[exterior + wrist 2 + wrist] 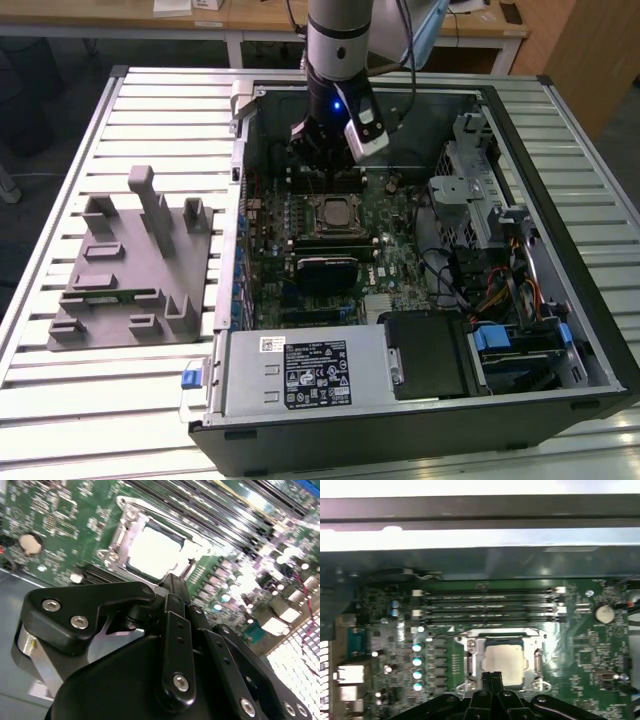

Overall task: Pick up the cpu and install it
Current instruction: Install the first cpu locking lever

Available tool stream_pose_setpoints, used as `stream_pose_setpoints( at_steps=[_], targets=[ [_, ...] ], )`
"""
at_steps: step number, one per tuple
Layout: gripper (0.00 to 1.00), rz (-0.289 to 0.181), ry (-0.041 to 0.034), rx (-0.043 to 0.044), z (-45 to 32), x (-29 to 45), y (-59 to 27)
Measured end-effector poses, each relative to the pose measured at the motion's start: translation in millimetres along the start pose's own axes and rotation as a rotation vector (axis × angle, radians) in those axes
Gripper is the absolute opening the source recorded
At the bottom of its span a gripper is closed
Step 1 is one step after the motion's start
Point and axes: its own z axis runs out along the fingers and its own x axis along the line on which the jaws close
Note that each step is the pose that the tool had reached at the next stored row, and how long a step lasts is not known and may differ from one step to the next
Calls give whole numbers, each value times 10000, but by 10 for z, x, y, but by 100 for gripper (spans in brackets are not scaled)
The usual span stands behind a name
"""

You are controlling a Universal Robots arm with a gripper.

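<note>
Evidently the placing step is done: the gripper (493,676), fingers pressed together (nothing between them), hovers just above the cpu (504,661), which lies flat in the socket (470,652) near the exterior view's centre. Any further move, I judge, calls for a gentle, square touch.

A table (70,400) carries an open computer case (420,425) on the exterior view's right and a holder block (130,265) on its left, the two apart. The motherboard (395,245) lies flat inside the case. On the board's far half sits the socket (470,652), and the cpu (504,661) lies in it. Memory slots (490,605) run between the socket and the case's far wall. The end effector (322,165) hangs above the board, close to the socket's far side. A power supply (300,372) lies along the near wall, and a drive cage (480,190) stands at the right.
</note>
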Motion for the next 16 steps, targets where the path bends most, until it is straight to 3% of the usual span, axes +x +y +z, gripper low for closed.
stream_pose_setpoints(
  at_steps=[13, 16],
  targets=[
    [11, 16, -1, -2, -5, 334, -14],
    [11, 15, 2, -40, -7, 388, -17]
  ],
)
